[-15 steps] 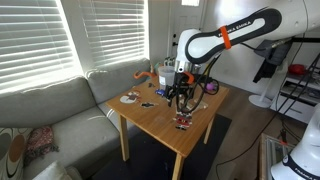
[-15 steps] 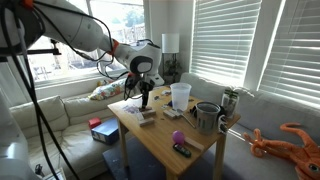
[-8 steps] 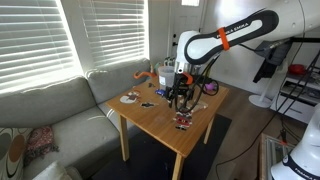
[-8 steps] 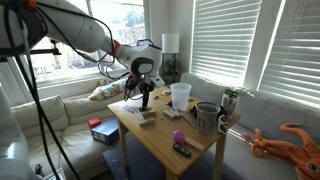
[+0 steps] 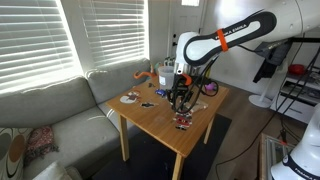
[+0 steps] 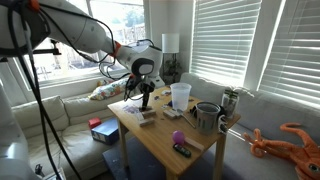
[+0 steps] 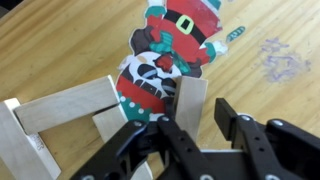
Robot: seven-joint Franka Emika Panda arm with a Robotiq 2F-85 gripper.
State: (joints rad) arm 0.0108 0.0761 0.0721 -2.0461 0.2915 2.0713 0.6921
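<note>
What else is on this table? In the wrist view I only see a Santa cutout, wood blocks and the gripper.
Observer: In an exterior view, a clear cup stands at the far edge of the table.
Operator: Anything else?
Observer: A metal mug, toward the end away from the gripper.
Operator: And off the table?
Observer: An orange octopus toy lies beside it.
</note>
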